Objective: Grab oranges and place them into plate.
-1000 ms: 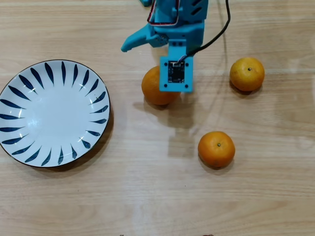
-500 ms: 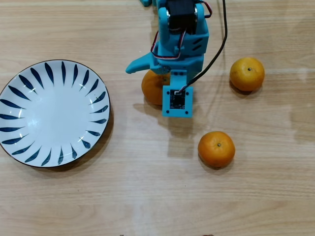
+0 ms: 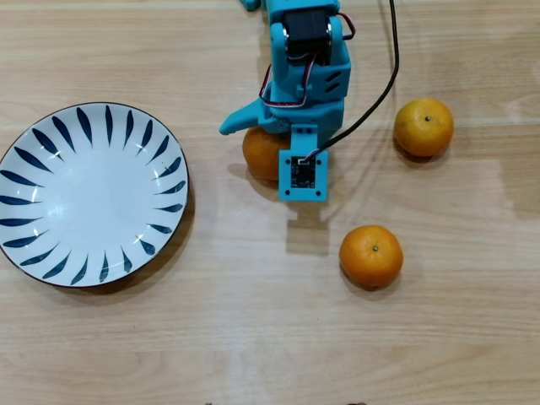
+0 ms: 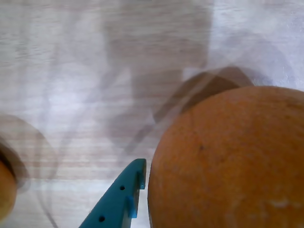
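Note:
My teal gripper (image 3: 268,142) hangs over one orange (image 3: 260,158) in the middle of the table in the overhead view, covering its right half. In the wrist view this orange (image 4: 228,161) fills the lower right and stays sharp while the table behind it is smeared. One teal finger (image 4: 124,192) lies against its left side; the other finger is hidden. The gripper is open around this orange. Two more oranges lie on the table, one at the right (image 3: 423,126) and one lower right (image 3: 371,256). The white plate with blue strokes (image 3: 51,245) is empty at the left.
The wooden table (image 3: 253,337) carries nothing else. A black cable (image 3: 384,89) runs from the arm past the right orange. The edge of another orange (image 4: 4,190) shows at the left of the wrist view.

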